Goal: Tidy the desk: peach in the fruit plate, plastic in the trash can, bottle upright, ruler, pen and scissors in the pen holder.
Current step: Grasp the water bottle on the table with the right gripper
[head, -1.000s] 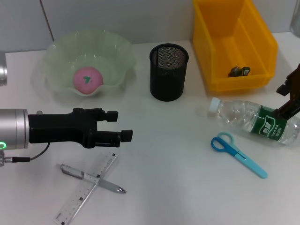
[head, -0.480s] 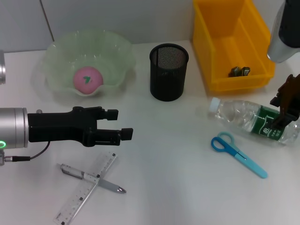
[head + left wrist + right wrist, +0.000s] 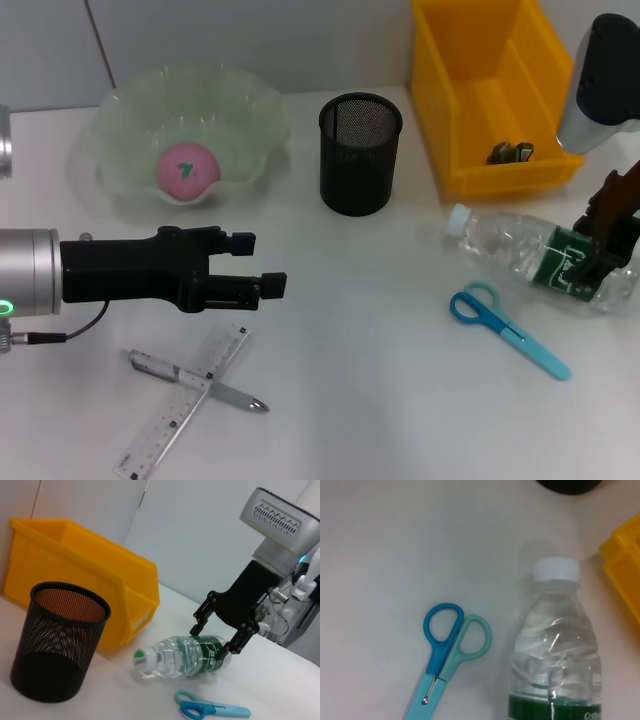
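Clear plastic bottle with a green label (image 3: 525, 255) lies on its side near the white table's (image 3: 360, 330) right edge, the right gripper (image 3: 216, 632) straddling it wide open to right it, while the left gripper (image 3: 262, 268) hovers open, idle.

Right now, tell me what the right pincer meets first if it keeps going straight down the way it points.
The right pincer points down at the lying bottle, its fingers open astride the green-labelled end. Going straight on, it would probably meet that bottle first, then the table beneath.
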Available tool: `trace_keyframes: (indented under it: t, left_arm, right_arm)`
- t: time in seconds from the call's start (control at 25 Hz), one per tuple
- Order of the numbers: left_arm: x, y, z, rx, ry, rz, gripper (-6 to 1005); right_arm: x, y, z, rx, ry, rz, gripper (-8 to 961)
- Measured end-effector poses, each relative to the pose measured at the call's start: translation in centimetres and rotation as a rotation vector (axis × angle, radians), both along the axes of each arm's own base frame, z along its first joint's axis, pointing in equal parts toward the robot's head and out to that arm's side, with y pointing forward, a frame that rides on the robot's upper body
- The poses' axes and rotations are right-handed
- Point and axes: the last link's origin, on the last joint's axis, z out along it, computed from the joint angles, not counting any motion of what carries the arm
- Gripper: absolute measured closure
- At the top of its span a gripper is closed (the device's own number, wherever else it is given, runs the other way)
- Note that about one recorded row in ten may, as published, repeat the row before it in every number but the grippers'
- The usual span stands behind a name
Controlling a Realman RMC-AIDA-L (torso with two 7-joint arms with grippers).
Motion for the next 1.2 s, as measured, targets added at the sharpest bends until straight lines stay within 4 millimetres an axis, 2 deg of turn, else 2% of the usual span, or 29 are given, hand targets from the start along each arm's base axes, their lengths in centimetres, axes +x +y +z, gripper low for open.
trace_keyframes:
  t: [1.2]
  left_arm:
    - [0.4,0.2,0.1,0.001,-0.011,-0.006,134]
  right_arm:
    - [2.2,0.1,-2.5,-0.016,0.001,-0.029,267]
